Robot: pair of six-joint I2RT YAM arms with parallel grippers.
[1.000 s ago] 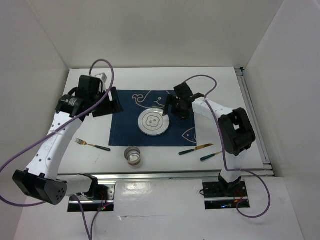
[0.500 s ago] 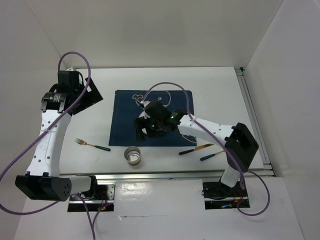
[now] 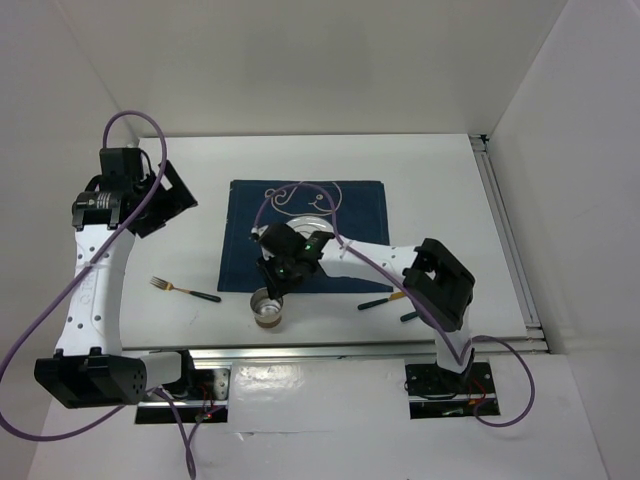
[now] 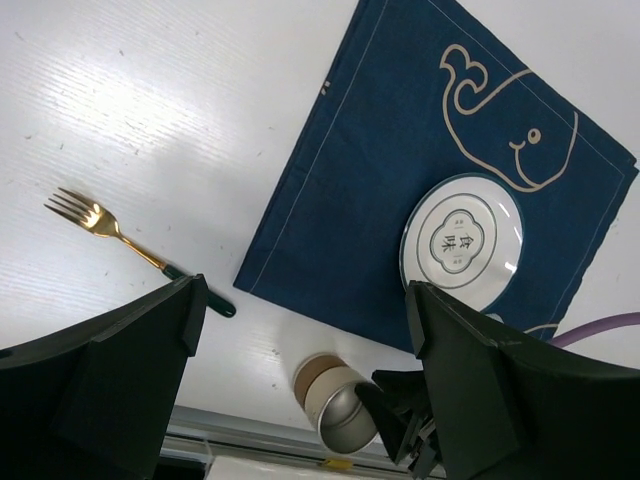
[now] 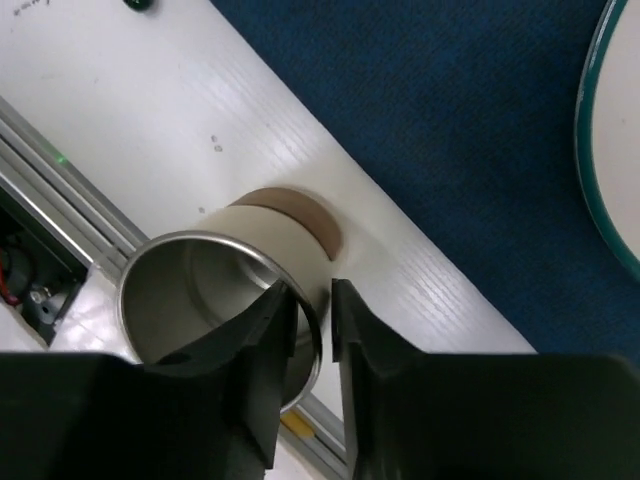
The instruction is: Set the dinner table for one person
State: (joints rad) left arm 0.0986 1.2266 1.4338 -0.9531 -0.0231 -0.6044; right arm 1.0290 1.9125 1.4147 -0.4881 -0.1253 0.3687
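White dinner table [image 3: 440, 170] lies beneath everything. Left arm stands raised at nine o'clock, left gripper [image 4: 305, 300] spread wide, empty. Right arm stretches to the left; right gripper [image 5: 313, 292] narrowed, jaws straddling the steel cup [image 5: 190, 280] rim, pinch uncertain.

Gold fork [image 4: 140, 252] on the dinner table [image 4: 150, 100], plate [image 4: 462, 240] on the placemat [image 4: 350, 180].

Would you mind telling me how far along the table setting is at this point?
Done: the whale placemat lies on the dinner table with the plate on it. In hand: the right gripper straddles the metal cup at its rim. To do: the fork and two dark-handled utensils lie off the placemat, not yet beside the plate.
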